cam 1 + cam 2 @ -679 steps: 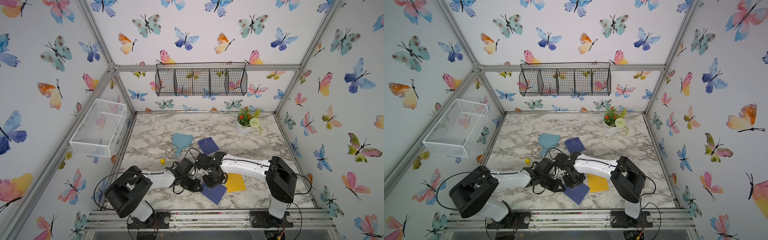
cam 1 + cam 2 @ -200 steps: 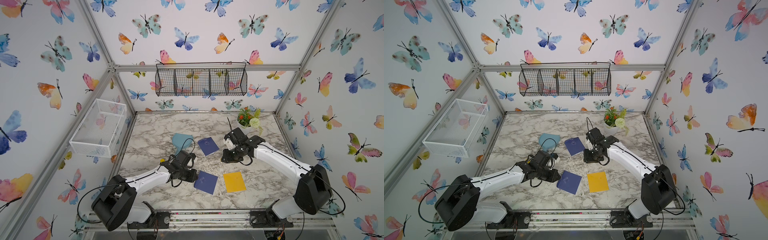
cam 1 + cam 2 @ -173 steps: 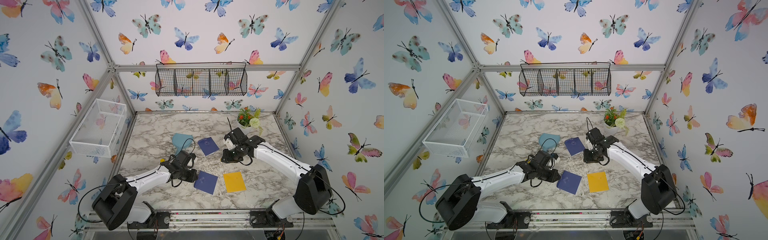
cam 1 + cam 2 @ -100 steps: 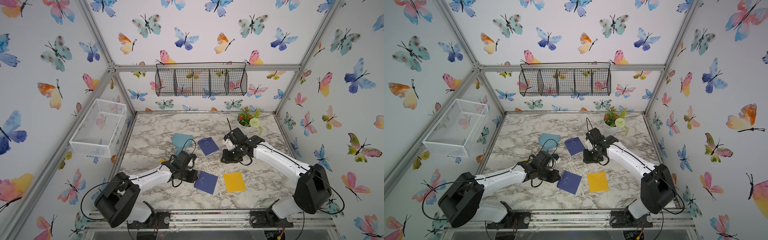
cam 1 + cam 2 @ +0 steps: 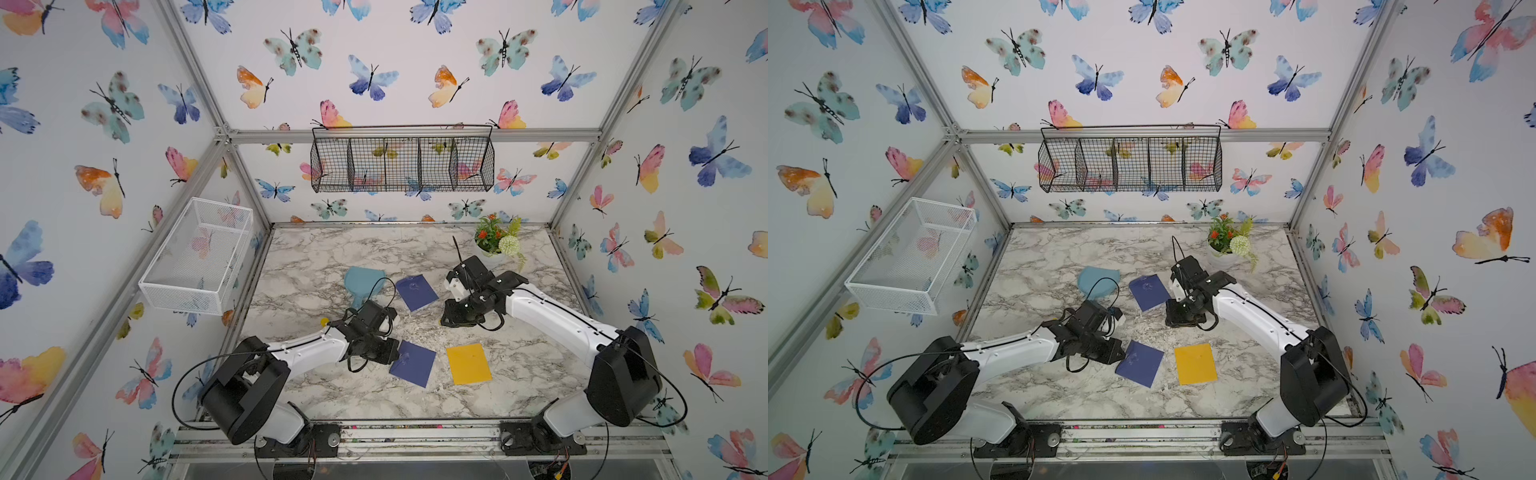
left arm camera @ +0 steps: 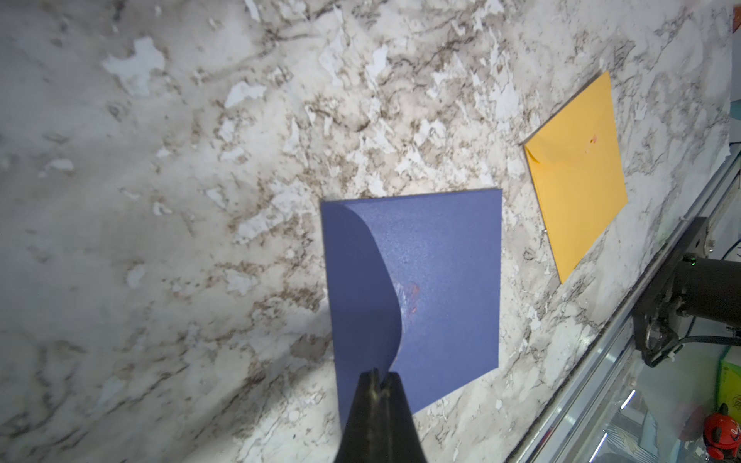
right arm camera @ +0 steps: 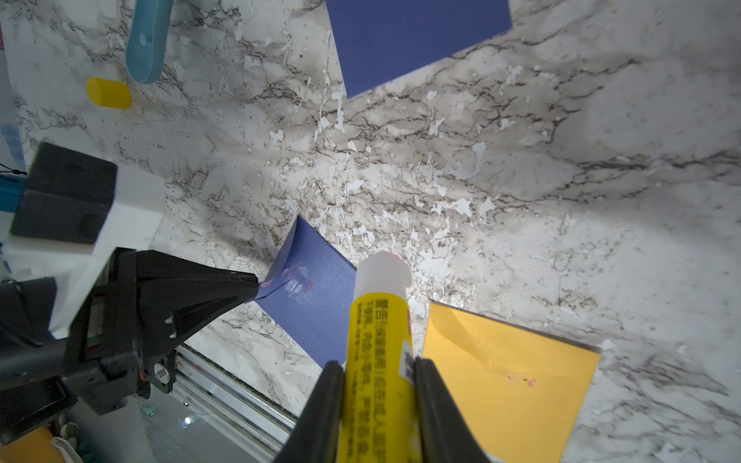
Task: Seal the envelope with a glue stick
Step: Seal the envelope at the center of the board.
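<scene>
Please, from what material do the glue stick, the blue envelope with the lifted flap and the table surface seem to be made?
Glue stick: probably a plastic tube, glossy yellow with a printed label; the white tip looks waxy.
Blue envelope: paper, matte with a faint shimmer; its flap curls thinly.
Table surface: likely a marble-print film, not stone; white patches look peeled.

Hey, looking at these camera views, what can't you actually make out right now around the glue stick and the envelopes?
- Base of the glue stick: cut off by the right wrist view's edge, covered by the right gripper.
- Its label print: blurred there.
- Near blue envelope beneath its lifted flap, pinched by the left gripper: covered in the left wrist view.
- Far blue envelope: cut by the right wrist view's edge.
</scene>
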### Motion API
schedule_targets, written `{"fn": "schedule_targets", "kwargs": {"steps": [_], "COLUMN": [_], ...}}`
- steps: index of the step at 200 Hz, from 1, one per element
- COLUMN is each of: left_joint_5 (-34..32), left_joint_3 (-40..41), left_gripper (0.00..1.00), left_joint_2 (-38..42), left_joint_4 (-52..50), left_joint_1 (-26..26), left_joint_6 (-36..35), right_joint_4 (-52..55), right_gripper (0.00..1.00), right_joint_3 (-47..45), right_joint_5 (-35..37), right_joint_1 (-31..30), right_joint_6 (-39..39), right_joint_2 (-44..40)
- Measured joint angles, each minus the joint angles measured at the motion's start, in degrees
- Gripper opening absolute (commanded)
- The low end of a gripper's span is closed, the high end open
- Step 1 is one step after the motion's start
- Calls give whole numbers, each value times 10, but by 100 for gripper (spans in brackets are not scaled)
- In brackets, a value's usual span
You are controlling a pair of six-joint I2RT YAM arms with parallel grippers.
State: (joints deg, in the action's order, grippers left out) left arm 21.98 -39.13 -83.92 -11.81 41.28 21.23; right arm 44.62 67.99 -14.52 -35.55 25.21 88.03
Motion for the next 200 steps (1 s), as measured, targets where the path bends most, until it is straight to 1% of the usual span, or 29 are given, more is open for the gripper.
{"fn": "schedule_targets", "kwargs": {"steps": [73,106,150,174,200], "left_joint_5": [2,2,2,1,-5], "left_joint_3": [-1,3,6,6,5], "left_gripper": [3,14,22,22,13], "left_joint_2": [-28,-30,-40,-40,-41], "left_joint_4": [17,24,26,27,24], "left_joint_1": [11,11,12,12,12], "left_joint_6": [4,8,9,8,10], "right_joint_4": [0,0,1,1,1], "right_gripper": [2,2,2,2,2], "right_joint_3": [0,0,0,0,0], "right_joint_5": [-1,-1,-1,-1,-1], "right_joint_1": [0,0,0,0,0], "right_joint_6": [0,0,-2,-3,-4], "right_joint_2": [0,0,0,0,0]}}
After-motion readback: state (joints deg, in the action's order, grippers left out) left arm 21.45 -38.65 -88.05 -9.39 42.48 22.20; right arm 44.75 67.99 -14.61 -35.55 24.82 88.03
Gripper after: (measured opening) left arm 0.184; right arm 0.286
